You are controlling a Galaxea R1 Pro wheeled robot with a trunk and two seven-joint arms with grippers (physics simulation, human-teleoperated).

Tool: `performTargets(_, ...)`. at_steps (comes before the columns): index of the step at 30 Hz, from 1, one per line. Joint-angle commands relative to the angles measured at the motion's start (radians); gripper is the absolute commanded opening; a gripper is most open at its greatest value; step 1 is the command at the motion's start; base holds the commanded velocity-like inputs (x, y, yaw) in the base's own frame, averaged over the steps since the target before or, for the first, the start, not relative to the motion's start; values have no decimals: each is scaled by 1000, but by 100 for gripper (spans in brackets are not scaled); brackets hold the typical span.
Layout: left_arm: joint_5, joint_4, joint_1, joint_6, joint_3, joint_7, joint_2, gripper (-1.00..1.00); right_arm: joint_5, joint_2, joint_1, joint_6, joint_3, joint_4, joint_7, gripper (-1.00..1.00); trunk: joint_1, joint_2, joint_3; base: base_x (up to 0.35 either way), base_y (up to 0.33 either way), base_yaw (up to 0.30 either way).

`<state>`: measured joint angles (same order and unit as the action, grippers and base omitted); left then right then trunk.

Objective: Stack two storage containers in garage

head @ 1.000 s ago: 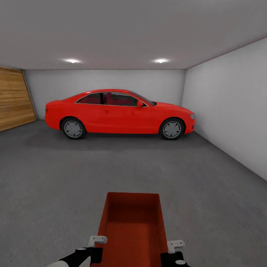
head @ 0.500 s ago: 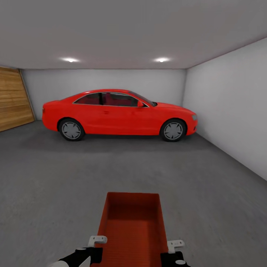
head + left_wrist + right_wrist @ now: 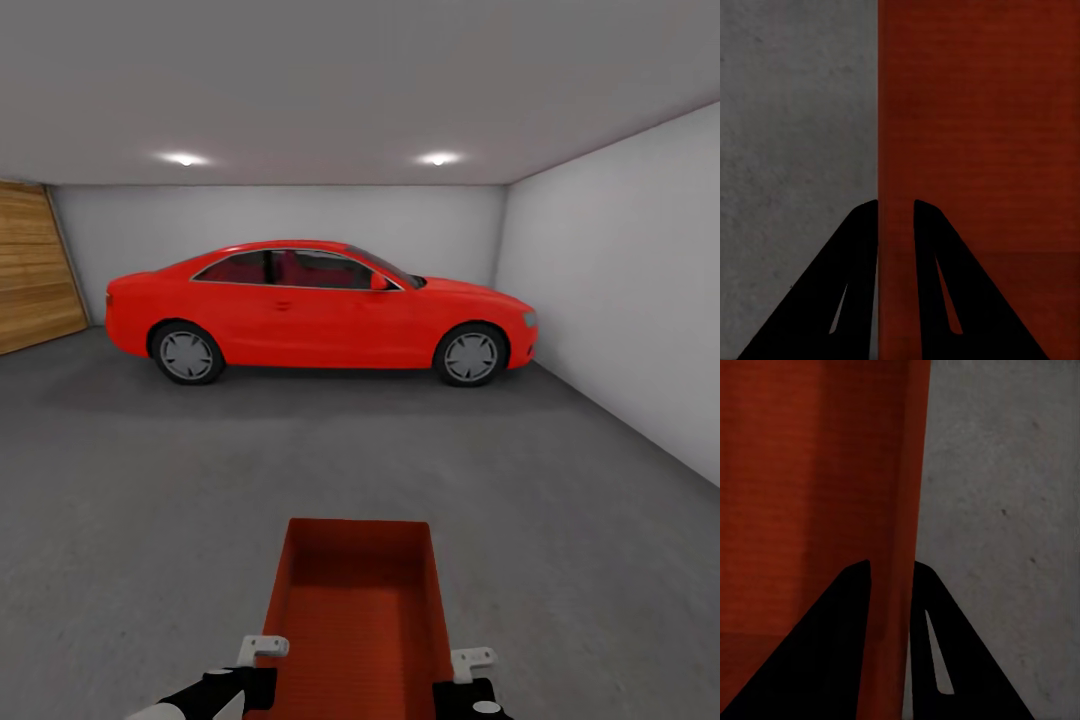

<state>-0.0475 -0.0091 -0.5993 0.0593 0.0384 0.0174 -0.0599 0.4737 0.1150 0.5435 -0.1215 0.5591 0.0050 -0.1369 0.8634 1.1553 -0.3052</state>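
Head view: both hands [image 3: 362, 657] clamp container [image 3: 355, 600].

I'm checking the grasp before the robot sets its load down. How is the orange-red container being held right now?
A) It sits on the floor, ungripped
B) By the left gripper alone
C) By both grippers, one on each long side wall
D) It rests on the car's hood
C: the left gripper and the right gripper each straddle a side wall of the container, which is carried above the grey floor.
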Motion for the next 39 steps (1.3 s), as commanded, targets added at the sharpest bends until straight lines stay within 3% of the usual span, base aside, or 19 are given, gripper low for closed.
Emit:
performTargets(1, -10, 1, 0, 5, -13, 10, 7, -100, 11, -14, 1, -6, 13, 0, -15, -100, 1, 1, -1, 322, 0, 0)
performTargets(39, -8, 1, 0, 1, -12, 10, 8, -100, 11, -14, 1, -6, 13, 0, -15, -100, 1, 1, -1, 322, 0, 0)
